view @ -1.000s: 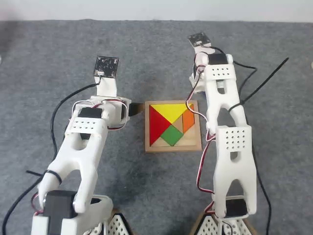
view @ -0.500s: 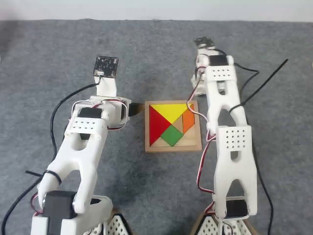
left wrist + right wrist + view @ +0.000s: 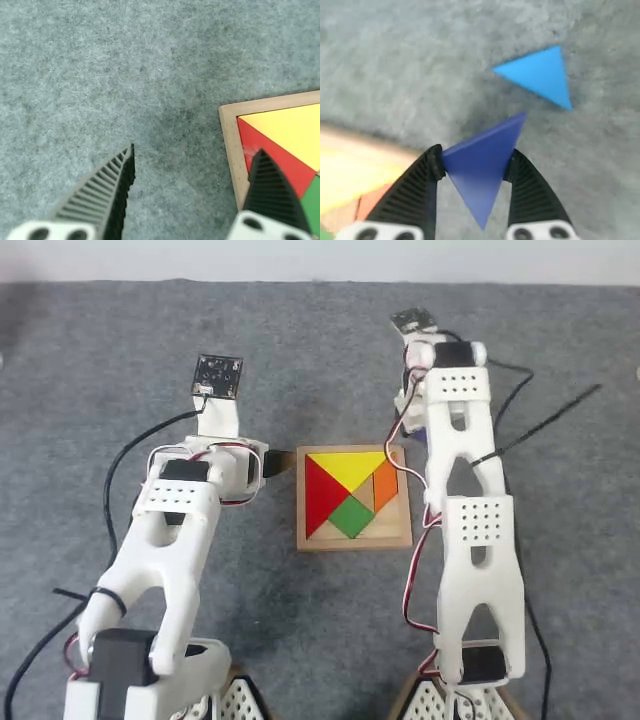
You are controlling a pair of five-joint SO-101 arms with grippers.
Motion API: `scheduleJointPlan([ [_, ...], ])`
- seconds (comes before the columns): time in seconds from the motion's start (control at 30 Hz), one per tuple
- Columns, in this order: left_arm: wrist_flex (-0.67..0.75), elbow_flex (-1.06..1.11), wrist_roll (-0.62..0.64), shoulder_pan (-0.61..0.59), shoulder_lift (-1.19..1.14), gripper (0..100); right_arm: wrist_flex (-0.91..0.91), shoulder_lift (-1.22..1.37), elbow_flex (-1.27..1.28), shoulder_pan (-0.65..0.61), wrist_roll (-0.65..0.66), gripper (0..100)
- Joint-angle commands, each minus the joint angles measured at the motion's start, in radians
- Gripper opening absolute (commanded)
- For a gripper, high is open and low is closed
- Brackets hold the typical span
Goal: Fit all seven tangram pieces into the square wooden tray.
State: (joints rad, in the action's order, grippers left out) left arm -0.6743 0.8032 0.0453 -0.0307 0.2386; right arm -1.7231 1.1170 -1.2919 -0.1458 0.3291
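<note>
Dark-blue triangle (image 3: 480,172) is clamped between the right jaws, one ribbed finger on each of two edges. One corner runs out past the fingertips and the opposite corner points back toward the wrist, so the piece's long axis lies roughly along the jaws' own line. It appears lifted clear of the grey counter (image 3: 120,340); contact underneath cannot be confirmed.

Just beside these jaws a corner of the square wooden tray (image 3: 365,141) is visible, with the yellow piece (image 3: 345,175) and the orange piece (image 3: 372,200) inside it. In the high view the right arm (image 3: 455,430) stands over the tray's far right corner, outside the frame.

Judgement: the coming move turns on one relation. The tray lies close alongside the held triangle, toward the left arm (image 3: 175,530) and nearer the arm bases. Bare wood (image 3: 388,523) shows inside the tray on the right arm's side, nearer the bases than the orange piece. The triangle would probably need turning to match that gap.

Seated in the tray are the red piece (image 3: 320,495), the yellow, the green piece (image 3: 352,515) and the orange. A light-blue triangle (image 3: 540,80) lies loose on the counter beyond the held piece, apart from it and outside the tray — not yet placed.

Left jaws stand wide apart and hold nothing, low over the counter at the tray's left edge. They are not over the gap — the right arm is the nearer to the work.
</note>
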Motion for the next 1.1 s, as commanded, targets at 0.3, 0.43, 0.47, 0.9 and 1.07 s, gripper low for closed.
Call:
scheduleJointPlan([
  [0.3,0.02,-0.004,-0.012,-0.002,0.006,35,-0.079,-0.278,0.247,-0.102,0.489,0.8],
  [0.43,0.02,-0.004,-0.012,-0.002,0.006,35,-0.077,-0.575,0.66,-0.188,0.729,0.8],
  [0.47,0.02,-0.004,-0.012,-0.002,0.006,35,-0.074,-0.665,0.784,-0.209,0.795,0.8],
  [0.9,0.018,0.004,-0.012,-0.002,0.006,35,0.202,-1.303,1.669,-0.366,1.088,0.8],
  [1.07,0.02,0.007,-0.012,-0.002,0.006,35,0.231,-1.247,1.669,-0.369,1.125,0.8],
])
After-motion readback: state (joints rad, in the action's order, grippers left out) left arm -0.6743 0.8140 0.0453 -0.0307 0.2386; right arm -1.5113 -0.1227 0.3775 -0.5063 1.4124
